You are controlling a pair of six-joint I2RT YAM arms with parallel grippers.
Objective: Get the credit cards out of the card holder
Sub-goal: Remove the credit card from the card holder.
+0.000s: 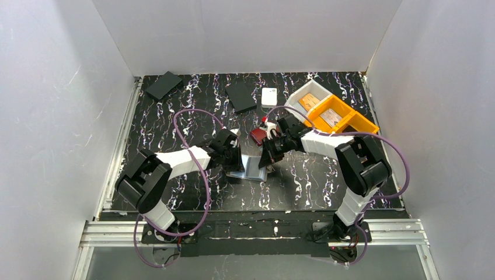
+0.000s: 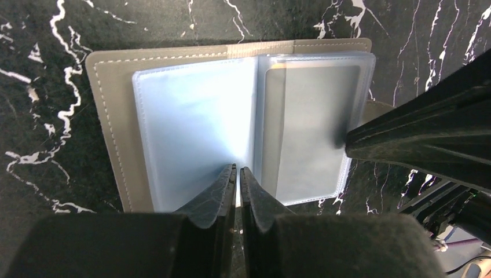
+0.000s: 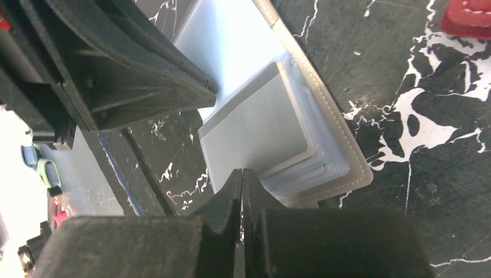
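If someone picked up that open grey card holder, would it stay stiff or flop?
Probably floppy: the card holder is a thin stitched cover lying open, with clear sleeves fanned out. Likely light, so it may slide on the smooth table. The card inside looks stiffer.

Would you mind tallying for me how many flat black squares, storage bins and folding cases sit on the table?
Flat black squares: 2
Storage bins: 3, the white bin and the two orange bins
Folding cases: 2, the grey card holder and the dark red case
Total: 7
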